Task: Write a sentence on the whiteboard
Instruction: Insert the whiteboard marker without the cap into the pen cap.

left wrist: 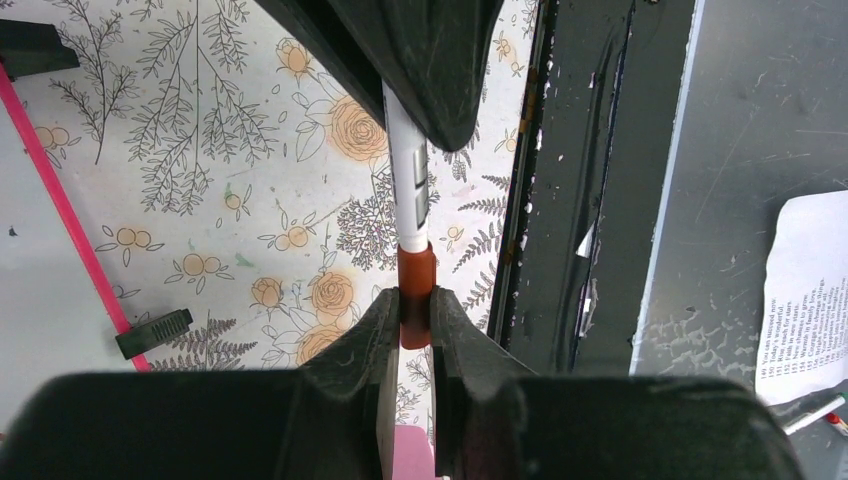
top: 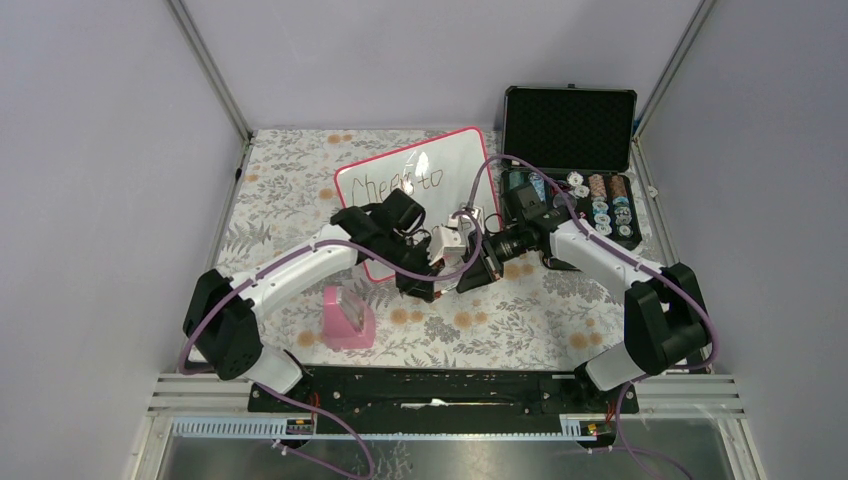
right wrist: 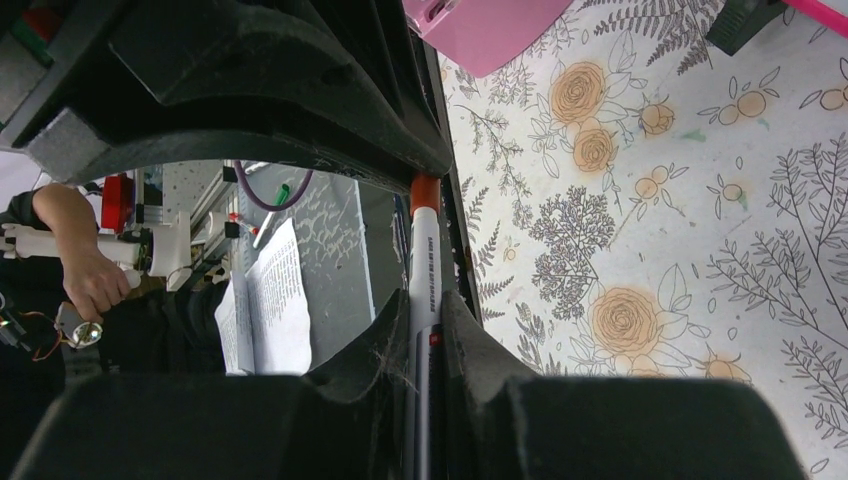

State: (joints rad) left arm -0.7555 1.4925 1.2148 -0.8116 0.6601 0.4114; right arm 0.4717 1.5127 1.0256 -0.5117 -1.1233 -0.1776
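— So where's the whiteboard (top: 455, 160) sitting?
— Upper centre of the top view, lying on the floral tabletop (top: 290, 190). The sentence (top: 385, 187) is begun along its upper left and reads roughly "Cheers to", partly behind the left arm (top: 300, 270).
— And the hands?
— They meet at lower centre, just below the board. The left hand (left wrist: 415, 305) is pinched tight on the red-brown cap (left wrist: 415, 272) of the marker (left wrist: 410, 180). The right hand (right wrist: 426, 335) is closed snugly round the white barrel (right wrist: 424, 260).
— Uncapping, then?
— That's my guess, or capping; I can't tell which.
— How will the board behave under the pen?
— Stiff and light, I'd judge, with a glossy face. On the cloth it may well skate when the tip pushes, so light strokes. If it needs steadying, press or grip the pink frame (left wrist: 62, 200) at an edge, never the white face, where a finger would smear the ink
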